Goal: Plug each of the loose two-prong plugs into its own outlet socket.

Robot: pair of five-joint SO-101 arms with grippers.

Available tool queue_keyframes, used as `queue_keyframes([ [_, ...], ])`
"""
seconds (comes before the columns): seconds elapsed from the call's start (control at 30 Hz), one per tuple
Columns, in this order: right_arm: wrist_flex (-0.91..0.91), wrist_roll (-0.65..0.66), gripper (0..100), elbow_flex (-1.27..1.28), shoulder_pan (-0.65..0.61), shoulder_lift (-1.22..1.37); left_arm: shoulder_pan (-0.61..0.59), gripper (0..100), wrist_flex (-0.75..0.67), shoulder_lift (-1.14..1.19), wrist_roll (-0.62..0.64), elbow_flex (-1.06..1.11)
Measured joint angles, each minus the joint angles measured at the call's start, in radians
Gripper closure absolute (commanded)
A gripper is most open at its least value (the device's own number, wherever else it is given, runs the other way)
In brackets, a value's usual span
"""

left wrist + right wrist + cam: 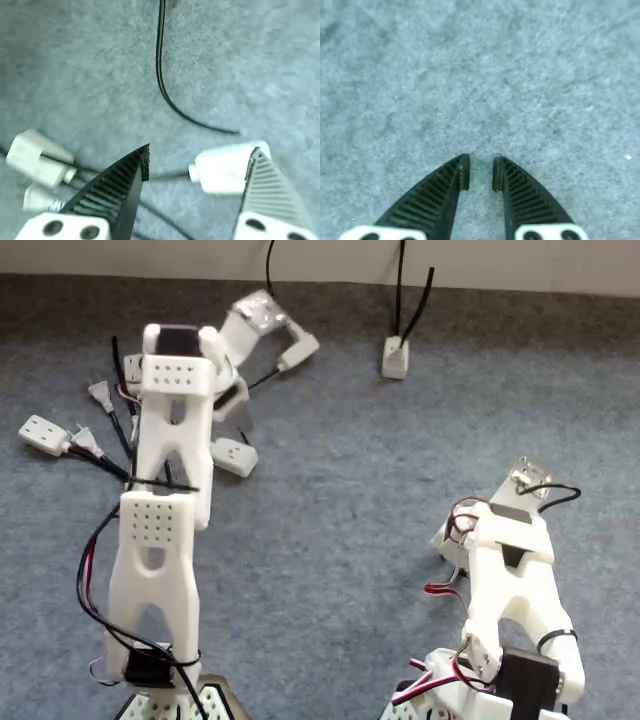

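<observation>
My left gripper [201, 150] hangs open over the grey carpet at the far left of the table [340, 490]. A white two-prong plug [223, 168] lies between its fingers, against the white finger [265, 185], with its cord end towards the black finger [122, 182]. From the high view that plug [298, 348] sits at the tip of the left gripper [275, 332], its black cord [161, 75] trailing off. My right gripper [480, 173] is shut, with nothing in it, above bare carpet at the near right [528, 480].
White outlet sockets lie at the left: one [43, 433] with a plug [86, 443] at its mouth, one [234, 457] beside the left arm, one [132, 368] behind it. A white block [395, 357] with black cables stands at the back. Black cords cross under the left arm.
</observation>
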Motion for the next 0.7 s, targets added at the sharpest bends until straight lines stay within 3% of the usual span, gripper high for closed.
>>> queue_keyframes([
  [0.27, 0.000, 0.015, 89.3, 0.000, -0.020, 0.000, -0.178, 69, 0.026, -0.308, 0.115, 0.262],
  [0.47, -0.012, 0.015, 89.3, 0.000, -0.054, 0.000, -0.316, 69, 0.026, -0.621, 0.150, 0.697],
  [0.6, -0.121, 0.023, 89.3, -0.003, -0.147, 0.002, -0.377, 69, 0.026, -0.809, 0.152, 0.984],
  [0.7, -0.164, 0.126, 89.3, -0.072, -0.222, 0.002, -0.427, 69, -0.020, -0.914, 0.186, 1.192],
])
